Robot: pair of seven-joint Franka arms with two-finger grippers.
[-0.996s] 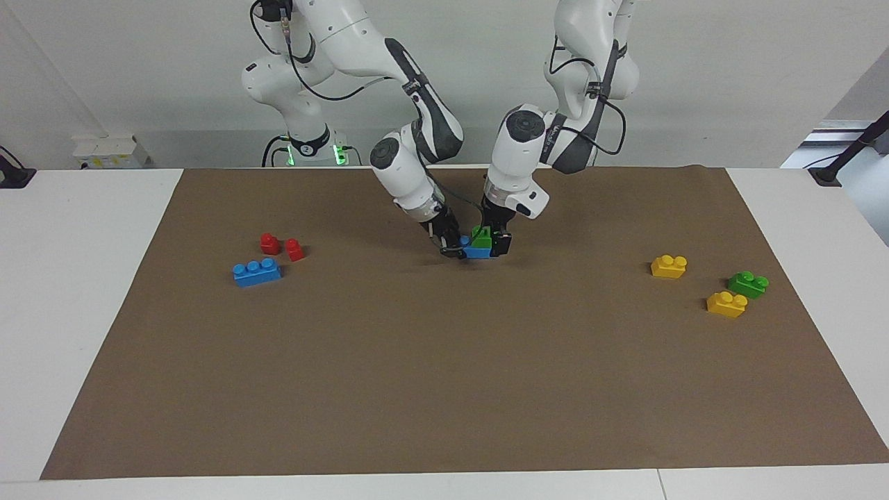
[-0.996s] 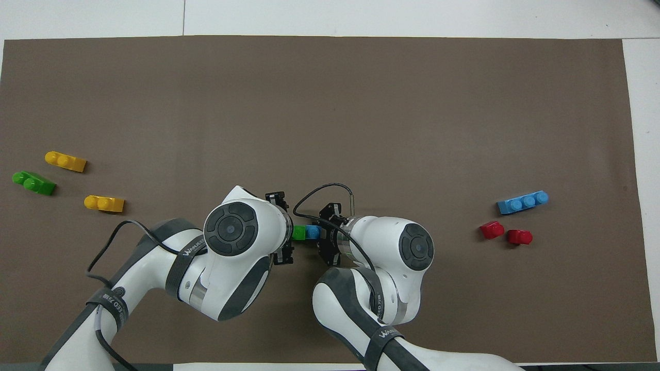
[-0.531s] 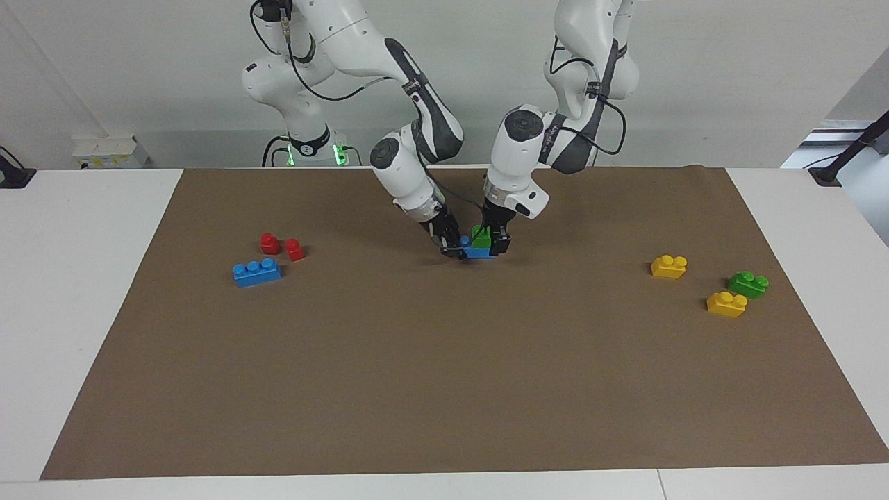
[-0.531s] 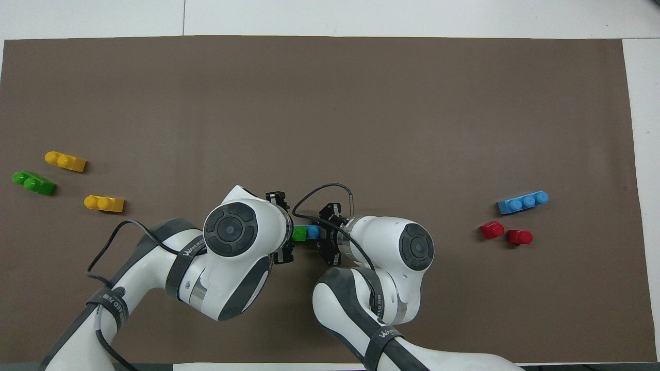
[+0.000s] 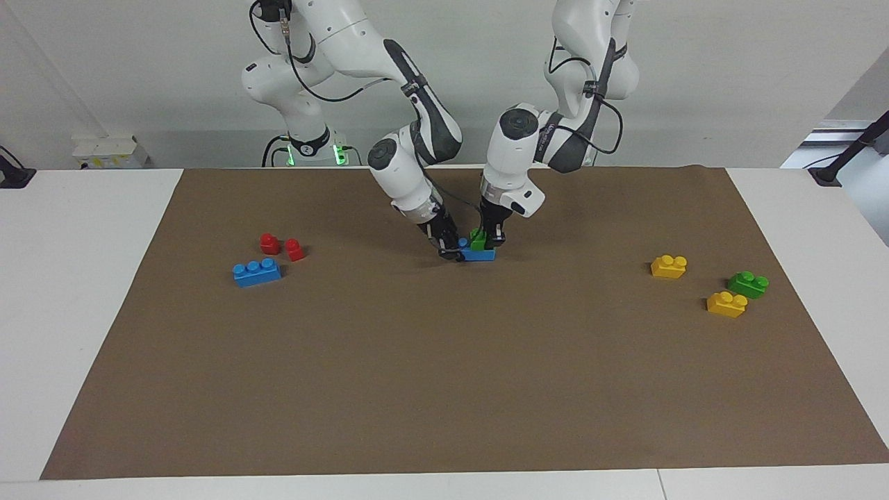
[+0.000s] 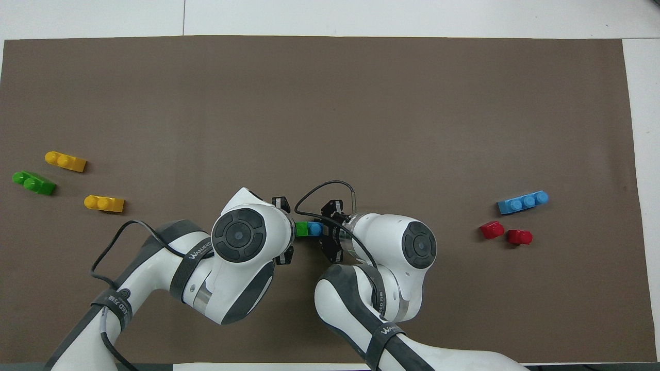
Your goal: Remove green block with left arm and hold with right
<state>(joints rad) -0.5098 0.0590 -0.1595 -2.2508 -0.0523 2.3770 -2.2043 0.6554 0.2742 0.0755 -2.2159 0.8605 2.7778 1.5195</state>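
Since a second ago the left end effector [image 5: 486,241] has drawn its fingers in from a wide spread, and its wrist has shifted slightly toward the right arm's side; its fingers are now pinched on the green block [image 5: 478,241], which sits stacked on a long blue block [image 5: 478,254] at the middle of the brown mat [image 5: 444,389], in the part nearer the robots; the right end effector [image 5: 450,251] has not changed, fingers clamped on the end of that blue block toward the right arm's end of the counter [image 5: 76,278], low against the mat; in the overhead view only a sliver of the green block [image 6: 301,229] and of the blue block [image 6: 314,229] shows between the two wrists, which cover the rest, so the fingertips cannot be read from above; the two wrists stand close together with the stack between them.

The other bricks lie farther from the robots than the stack, except the red ones, which are about level with it; toward the right arm's end lie two small red blocks [image 5: 281,246] and, just beside them and farther from the robots, another long blue three-stud brick [image 5: 257,271]; toward the left arm's end lie a yellow brick [image 5: 669,266], then a second green brick [image 5: 748,284] and another yellow brick [image 5: 726,303] just beside each other; all are well apart from the arms.
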